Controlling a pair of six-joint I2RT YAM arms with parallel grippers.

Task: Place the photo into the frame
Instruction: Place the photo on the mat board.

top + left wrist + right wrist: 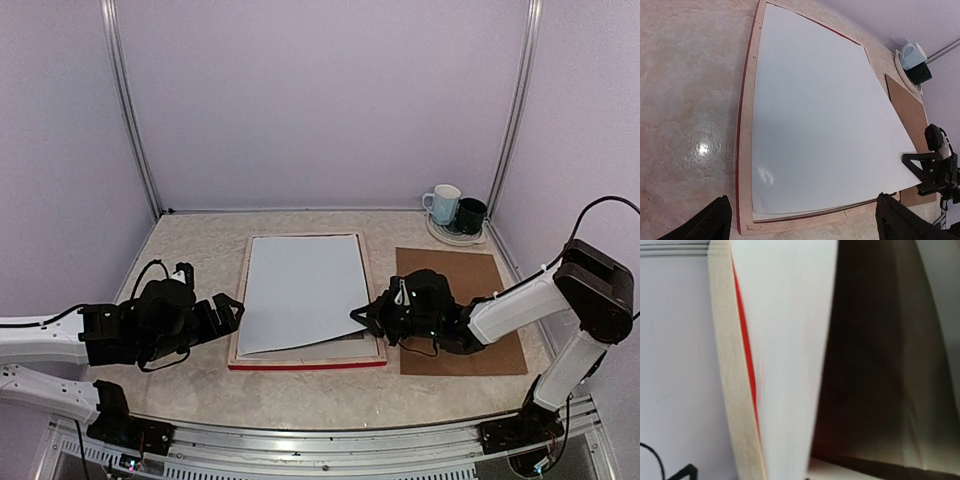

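Lying white back up within the face-down frame [306, 364], the photo [300, 290] is pinched at its near right corner by the right gripper [362, 320], and that corner is held slightly lifted. The left gripper [232, 312] is held spread apart just beside the frame's left rail.

Top view: high behind me, facing down. Both wrist views share the photo [820, 125]; mine on the right sits very close.

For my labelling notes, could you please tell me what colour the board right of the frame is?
Plain brown; the board shows best in the top external view.
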